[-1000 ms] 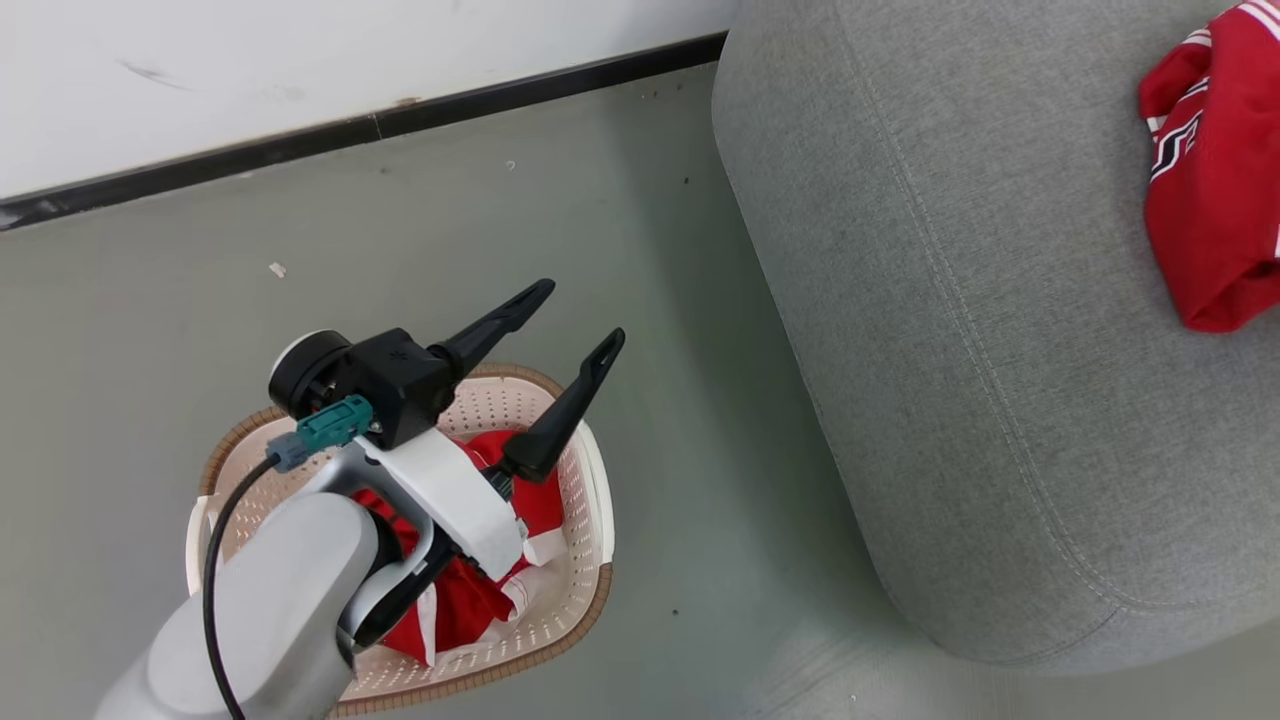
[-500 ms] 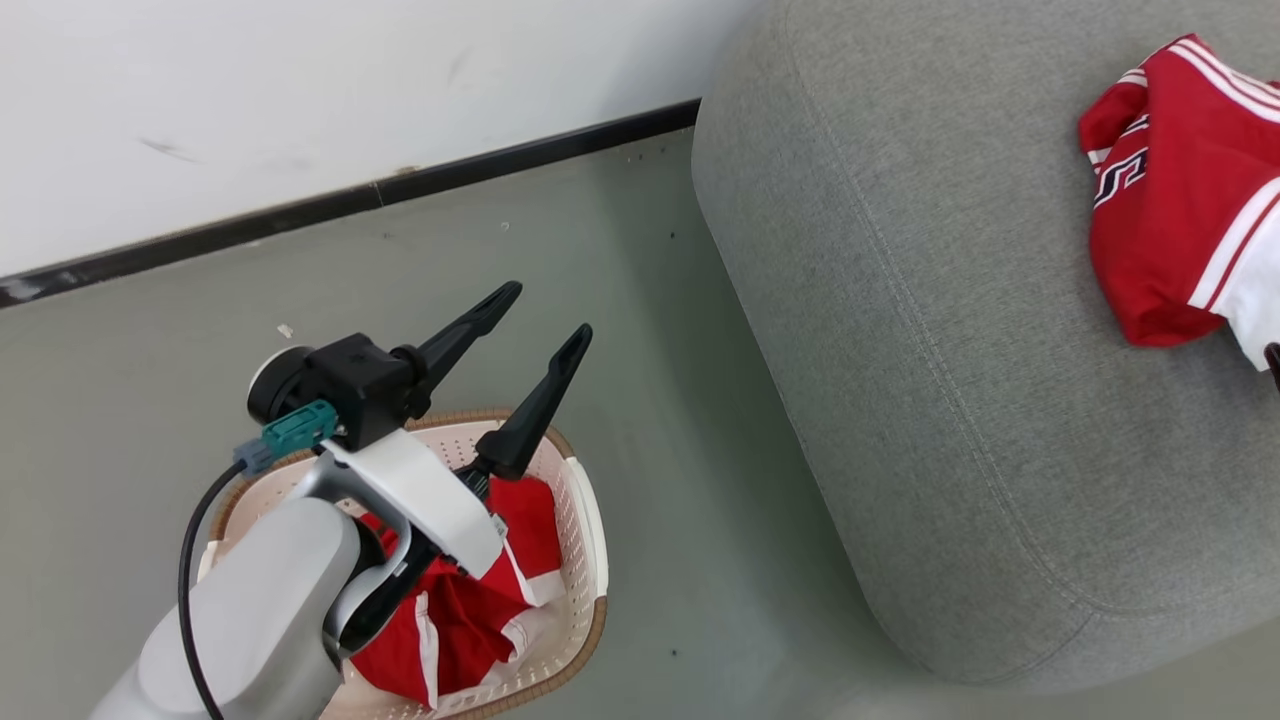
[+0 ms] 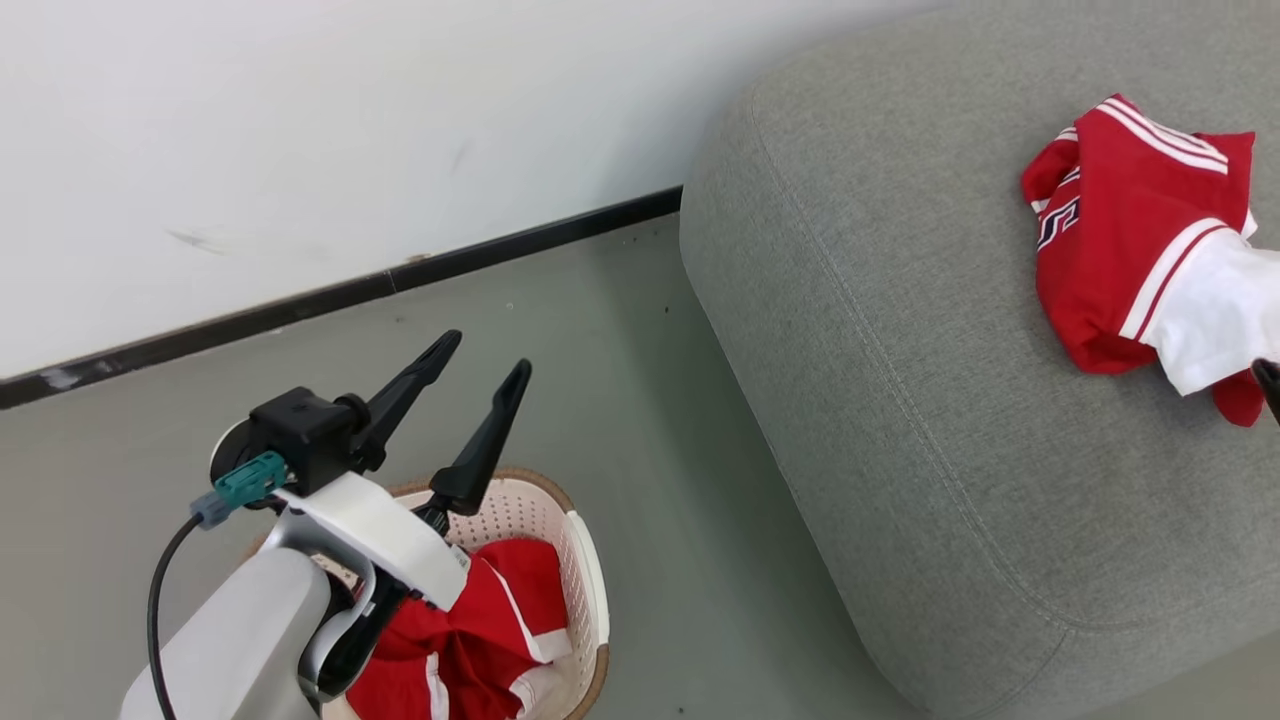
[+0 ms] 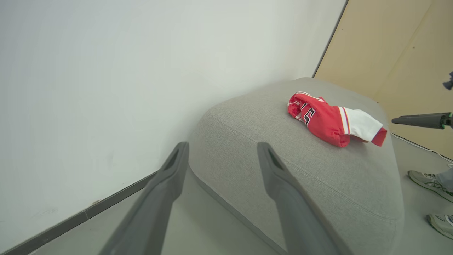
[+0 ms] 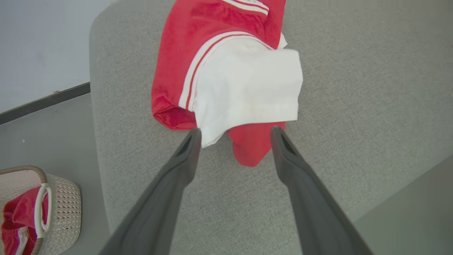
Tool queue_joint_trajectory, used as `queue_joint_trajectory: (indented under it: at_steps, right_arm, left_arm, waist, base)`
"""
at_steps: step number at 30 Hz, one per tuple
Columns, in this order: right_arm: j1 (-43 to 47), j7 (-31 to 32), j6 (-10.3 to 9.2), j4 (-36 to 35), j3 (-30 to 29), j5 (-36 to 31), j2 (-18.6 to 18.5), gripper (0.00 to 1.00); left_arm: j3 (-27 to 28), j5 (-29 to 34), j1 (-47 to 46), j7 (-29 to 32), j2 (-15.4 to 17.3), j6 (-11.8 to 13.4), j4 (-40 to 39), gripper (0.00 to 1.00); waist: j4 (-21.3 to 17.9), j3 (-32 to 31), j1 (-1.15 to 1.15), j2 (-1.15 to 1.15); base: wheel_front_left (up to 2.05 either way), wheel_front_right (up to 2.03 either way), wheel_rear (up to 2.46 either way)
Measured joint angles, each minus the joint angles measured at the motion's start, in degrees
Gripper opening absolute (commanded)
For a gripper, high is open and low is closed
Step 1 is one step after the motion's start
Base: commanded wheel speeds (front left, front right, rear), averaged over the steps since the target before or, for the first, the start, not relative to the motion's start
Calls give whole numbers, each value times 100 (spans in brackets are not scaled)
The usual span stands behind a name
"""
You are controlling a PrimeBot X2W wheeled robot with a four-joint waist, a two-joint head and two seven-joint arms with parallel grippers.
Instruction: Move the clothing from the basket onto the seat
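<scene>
Release done: the right gripper (image 5: 235,131) is wide open and empty, leaving one red garment (image 3: 1110,260) on the seat (image 3: 900,420); more clothing (image 3: 480,640) waits in the basket (image 3: 588,570) beneath the wide-open, empty left gripper (image 3: 487,355).

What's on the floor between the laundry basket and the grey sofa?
Nothing: in the head view only bare grey-green floor separates the cream perforated plastic basket from the large grey woven-fabric sofa.

From where I stand, the basket (image 3: 585,590) runs off the head view's bottom edge, and the left forearm (image 3: 240,630) hides half the clothing (image 3: 500,620) inside. The right gripper (image 5: 235,131) is cut to one fingertip (image 3: 1268,378). A person's shoes (image 4: 424,180) end at the ankle.
</scene>
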Motion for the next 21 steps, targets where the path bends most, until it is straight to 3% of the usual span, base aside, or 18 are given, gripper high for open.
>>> queue_joint_trajectory:
  at_steps: [10, 21]
  right_arm:
    - [14, -773, -1, -803, -30, -1, -7, 100]
    - [344, -1671, -1, -1440, -18, -116, 366, 100]
  left_arm:
    - [315, -110, 353, -164, 58, 258, 77, 100]
    - [667, -155, 851, -293, 168, 626, 114, 100]
  waist:
    - [124, -394, 0, 0]
    - [481, -698, 0, 0]
  base:
    - [0, 0, 0]
    - [0, 0, 0]
